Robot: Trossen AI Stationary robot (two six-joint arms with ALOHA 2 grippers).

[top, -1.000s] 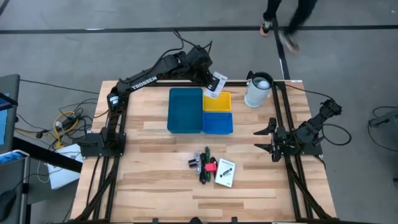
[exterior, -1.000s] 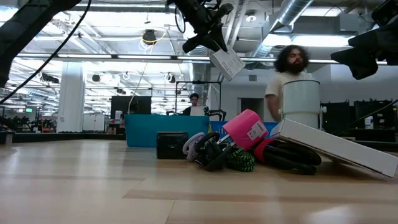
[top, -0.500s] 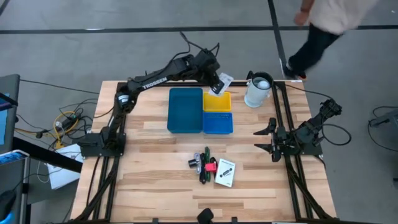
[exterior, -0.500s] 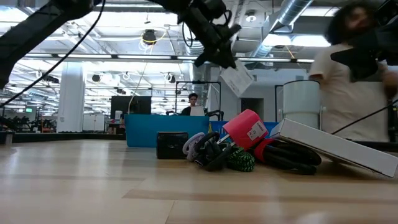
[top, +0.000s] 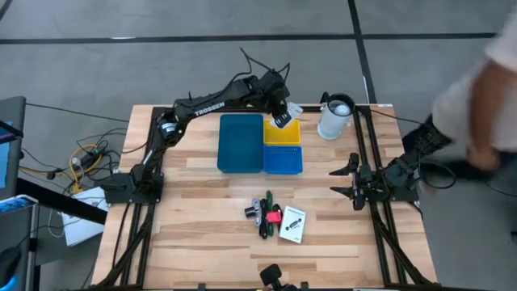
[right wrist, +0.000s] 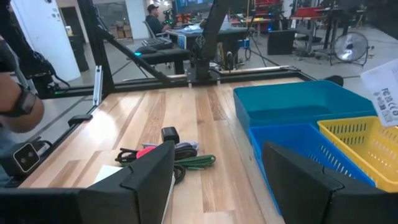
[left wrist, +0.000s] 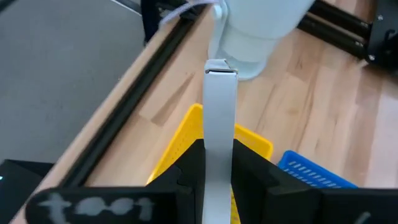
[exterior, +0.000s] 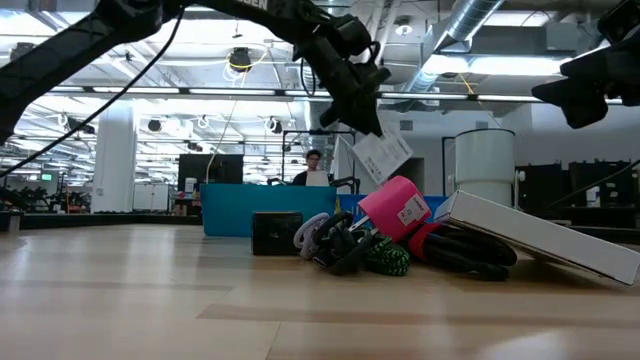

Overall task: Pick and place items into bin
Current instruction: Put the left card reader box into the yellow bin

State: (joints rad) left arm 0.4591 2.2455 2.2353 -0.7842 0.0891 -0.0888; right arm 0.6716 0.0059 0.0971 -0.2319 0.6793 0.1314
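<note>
My left gripper [top: 278, 111] reaches over the far side of the table and is shut on a flat white bar [exterior: 382, 156] with a printed label, above the yellow tray [top: 283, 133]. The bin is that yellow tray, a long teal tray [top: 241, 143] and a bright blue tray [top: 283, 160], side by side on the table. The other items lie in a heap [top: 271, 216] near the table's near edge: black and green coiled cables, a silver piece, a red piece [exterior: 395, 207], and a white card [top: 292, 224]. My right gripper [top: 343, 182] waits open at the table's right side. My left gripper pinches the white bar [left wrist: 219, 134] between its two fingers [left wrist: 189, 165], which come at it from above, slanting toward the table's right. The bar's free end [left wrist: 220, 68] sticks out beyond the fingertips. The bar hangs tilted, lifted clear over the yellow tray [left wrist: 180, 143].
A white cylindrical jug [top: 335, 117] stands at the far right corner, just beyond the yellow tray. A person [top: 481, 89] moves at the table's right side, close to the right arm; a hand [right wrist: 18, 109] shows in the right wrist view. Bare wood lies left of the trays.
My left gripper has come down with the white bar toward the yellow tray, shifting slightly toward the table's near side, still shut on the bar. A person has walked from beyond the far edge round to the table's right side.
</note>
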